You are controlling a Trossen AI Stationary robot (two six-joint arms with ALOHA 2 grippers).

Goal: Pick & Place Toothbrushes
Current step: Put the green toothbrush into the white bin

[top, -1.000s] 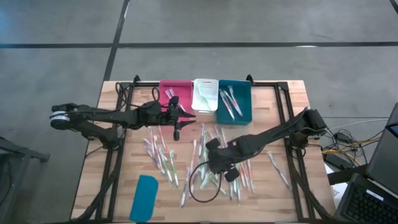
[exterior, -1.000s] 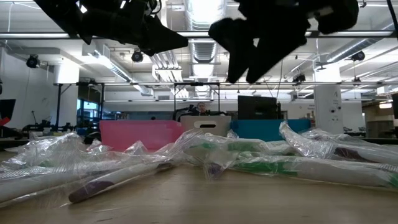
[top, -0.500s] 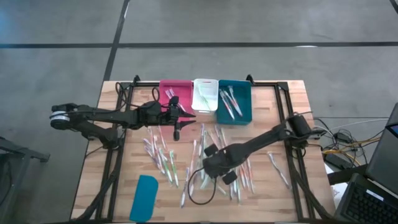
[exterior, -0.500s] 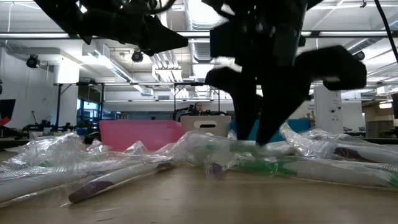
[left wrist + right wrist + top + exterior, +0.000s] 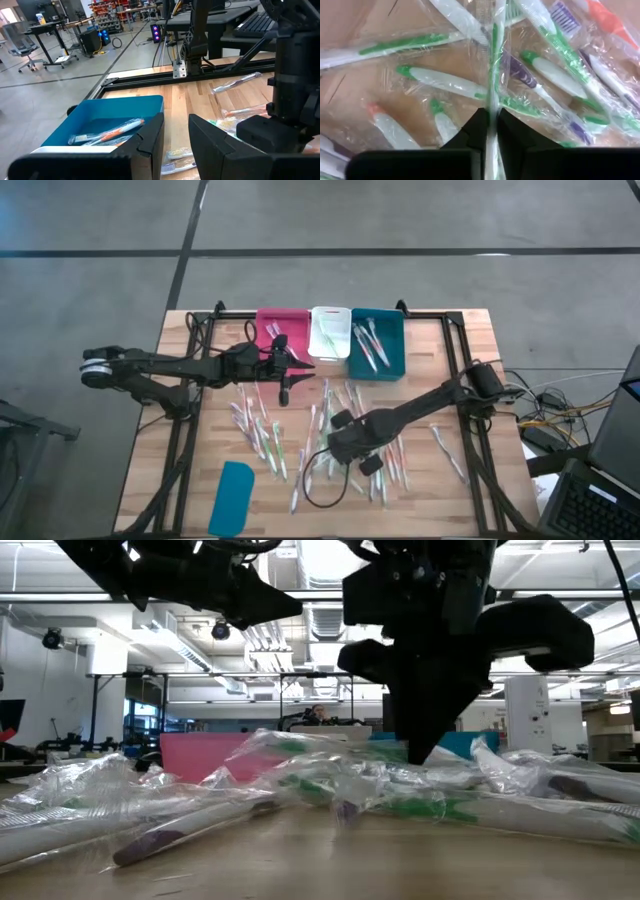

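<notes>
Right end effector (image 5: 338, 448) is down in the loose pile of wrapped toothbrushes (image 5: 330, 442) spread over the middle of the tabletop (image 5: 470, 350); in the right wrist view its two fingers (image 5: 476, 131) are pinched on one green-and-white toothbrush (image 5: 493, 85) in clear wrap, which runs straight out between the tips. Other wrapped brushes with green, purple and orange-red accents lie crossed under and beside the pinched one, touching it. In the low view the crinkled wrappers (image 5: 330, 785) are heaped around the fingertips. A black cable loop (image 5: 328, 485) hangs from the right wrist above the brushes. Left end effector (image 5: 284, 376) hangs above the tabletop just in front of the pink bin (image 5: 281, 332), fingers (image 5: 150, 137) partly spread, nothing between them. Three bins stand in a row at the far edge: pink, white (image 5: 329, 332), teal (image 5: 377, 343); the teal one holds several toothbrushes, the pink one a couple. A flat teal lid (image 5: 233, 497) lies apart near the near left corner. One stray brush lies toward the right edge.
</notes>
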